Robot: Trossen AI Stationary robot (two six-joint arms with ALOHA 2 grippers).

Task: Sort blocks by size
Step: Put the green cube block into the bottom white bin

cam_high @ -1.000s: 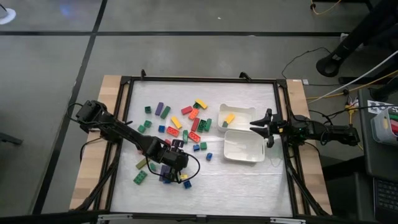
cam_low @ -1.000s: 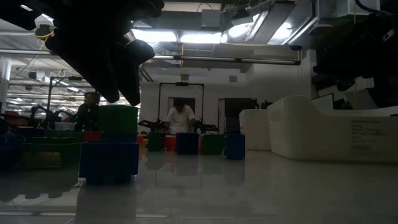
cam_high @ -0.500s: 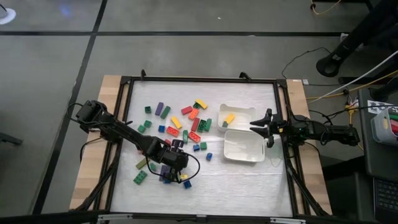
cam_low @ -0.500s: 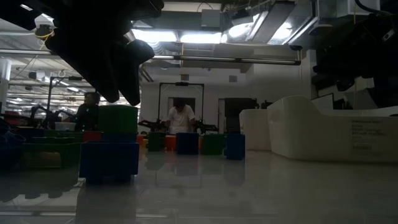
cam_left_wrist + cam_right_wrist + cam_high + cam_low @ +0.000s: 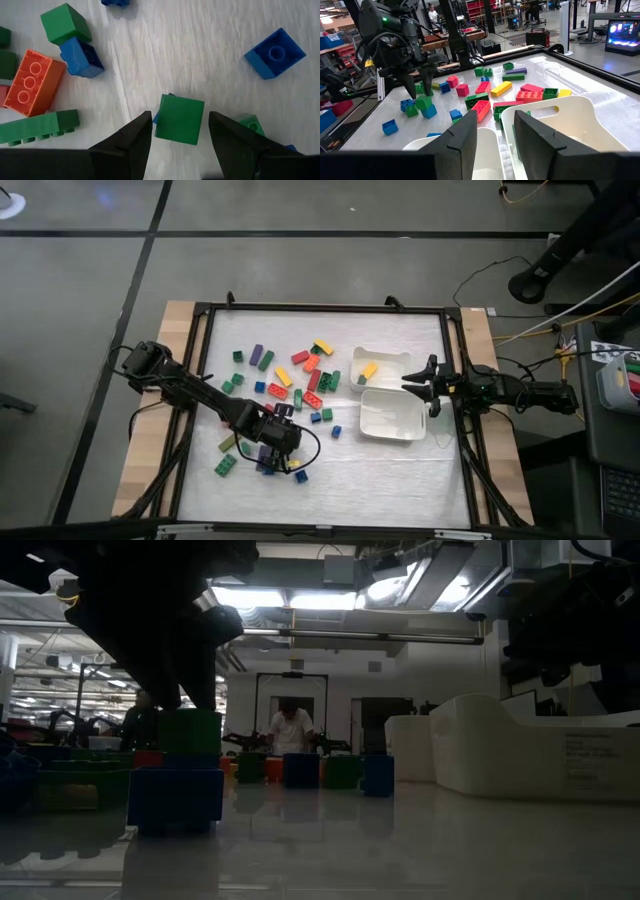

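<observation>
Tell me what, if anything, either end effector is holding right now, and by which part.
Nothing is held. The left end effector stands open astride a green cube, its fingers clear of both sides. The right end effector waits open by the white trays.

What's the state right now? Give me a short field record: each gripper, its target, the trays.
left gripper: open, fingers straddling a green cube that sits atop a blue block
right gripper: open, empty, waiting over the white trays
nearer tray: looks empty
farther tray: holds a yellow block
loose blocks: scattered on the table's left half, unsorted
</observation>
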